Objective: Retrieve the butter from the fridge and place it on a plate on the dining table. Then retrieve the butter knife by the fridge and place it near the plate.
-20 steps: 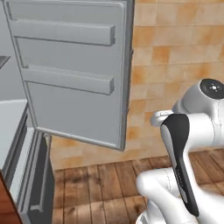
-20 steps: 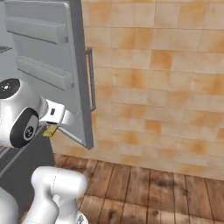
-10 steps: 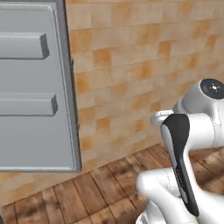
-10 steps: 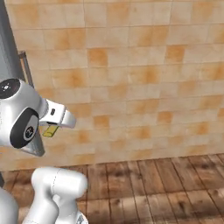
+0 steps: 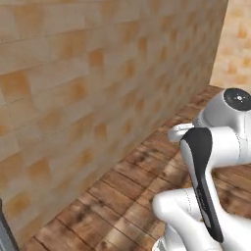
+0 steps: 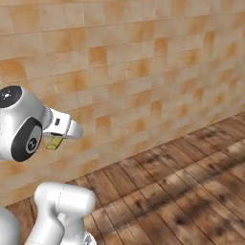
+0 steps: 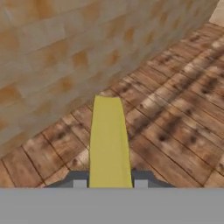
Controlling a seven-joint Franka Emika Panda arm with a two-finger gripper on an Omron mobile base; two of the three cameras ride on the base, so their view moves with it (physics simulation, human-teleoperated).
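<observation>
My base has swung away from the fridge, whose door has slid off the left, and a tan brick wall (image 6: 143,72) over a wood plank floor (image 6: 191,191) now faces me. My hand (image 7: 107,184) stays pinched on the butter (image 7: 109,144), a yellow stick jutting forward between the fingers. I judge retrieval done; the desk and plate come next.

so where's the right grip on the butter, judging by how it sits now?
Across its narrow width, at one end. The butter is a long, flat-sided stick, and the gripper is shut on its near end, one finger on each long side, the rest jutting straight ahead. Coming in along its length, as here, suits the parallel faces.
</observation>
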